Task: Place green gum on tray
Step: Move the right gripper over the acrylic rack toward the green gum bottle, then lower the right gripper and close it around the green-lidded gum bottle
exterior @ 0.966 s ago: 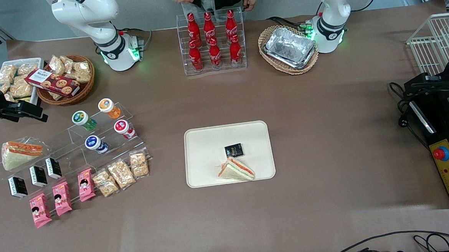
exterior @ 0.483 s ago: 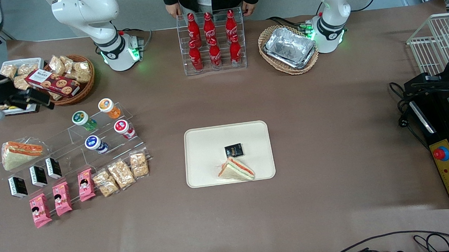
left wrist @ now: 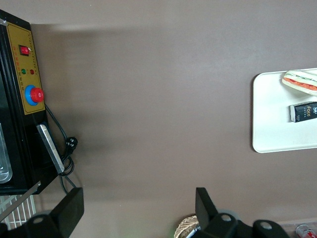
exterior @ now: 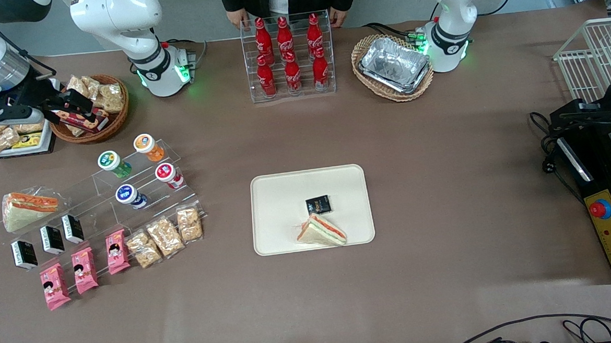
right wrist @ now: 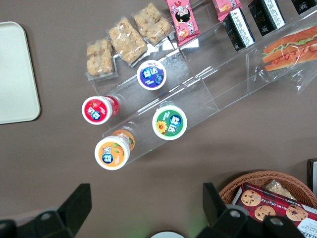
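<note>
Gripper (exterior: 74, 105) wide open & empty over wicker basket (exterior: 109, 124); gum (exterior: 110, 163) upright, nearer front cam, below it.

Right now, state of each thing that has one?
gripper: open, empty, above the wicker basket of snacks, farther from the front camera than the gum bottles.
green gum: lid on, standing on the clear display rack, not gripped, not yet on the tray.
tray: flat on the table, holding a sandwich and a black packet; no gum on it.
foil tray: empty, in its own wicker basket.
</note>
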You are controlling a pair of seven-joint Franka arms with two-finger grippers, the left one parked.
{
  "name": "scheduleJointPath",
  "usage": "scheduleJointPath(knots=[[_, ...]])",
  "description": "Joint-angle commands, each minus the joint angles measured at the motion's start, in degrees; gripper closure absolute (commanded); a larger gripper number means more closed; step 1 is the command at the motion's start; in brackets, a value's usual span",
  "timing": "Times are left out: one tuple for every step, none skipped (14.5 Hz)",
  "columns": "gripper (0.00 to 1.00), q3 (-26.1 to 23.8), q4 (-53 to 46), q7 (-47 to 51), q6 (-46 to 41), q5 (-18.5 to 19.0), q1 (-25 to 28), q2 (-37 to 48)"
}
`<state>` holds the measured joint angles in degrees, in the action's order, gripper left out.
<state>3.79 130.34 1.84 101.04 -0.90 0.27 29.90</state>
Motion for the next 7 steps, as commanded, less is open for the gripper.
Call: scheduleJointPath(knots=[[0.0,0.3,1.5,-0.5,2.1,1.1,0.0,0.1],[0.0,0.3,1.5,-0.5,2.2,1.2,-0.3,-1.0],[0.0,0.4,1.5,-0.5,2.4,1.2,-0.4,-2.3],[0.0,0.6,1.5,-0.5,2.7,1.2,-0.4,-3.8],[0.0,0.6,1.6,-0.4,3.1,1.2,-0.4,-5.3],[0.0,0.6,1.7,-0.4,4.0,1.2,-0.4,-6.7],[0.0,0.6,2.6,-0.4,5.6,1.1,-0.4,-7.6]])
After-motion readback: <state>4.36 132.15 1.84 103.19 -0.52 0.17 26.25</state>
